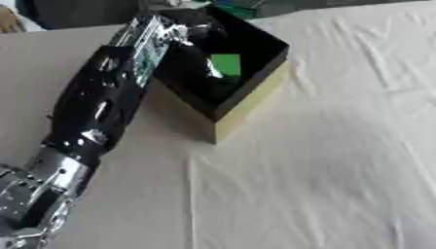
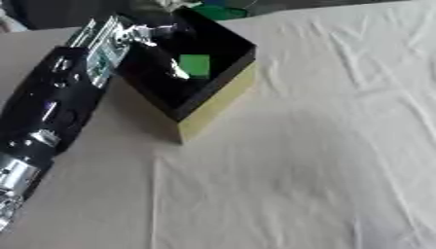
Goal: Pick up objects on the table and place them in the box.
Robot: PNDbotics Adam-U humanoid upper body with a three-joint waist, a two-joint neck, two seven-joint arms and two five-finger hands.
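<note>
Left eye view: no legible writing. Left hand [image 1: 197, 53] reaches into the black box [image 1: 255, 90]; finger state cannot be told. Green object [image 1: 227, 64] lies inside.

Right eye view: same, arm partly cropped; white cloth-covered table [image 2: 323, 146].

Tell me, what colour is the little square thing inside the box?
Green. The square thing lies inside the black-lined box, clearest in the right eye view.

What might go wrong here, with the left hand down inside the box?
1. The left hand sits deep inside the box, close to its walls; lifting out, it might catch the rim and drag or tip the box.
2. The green object lies right beside the hand; it might get pulled back out.
</note>
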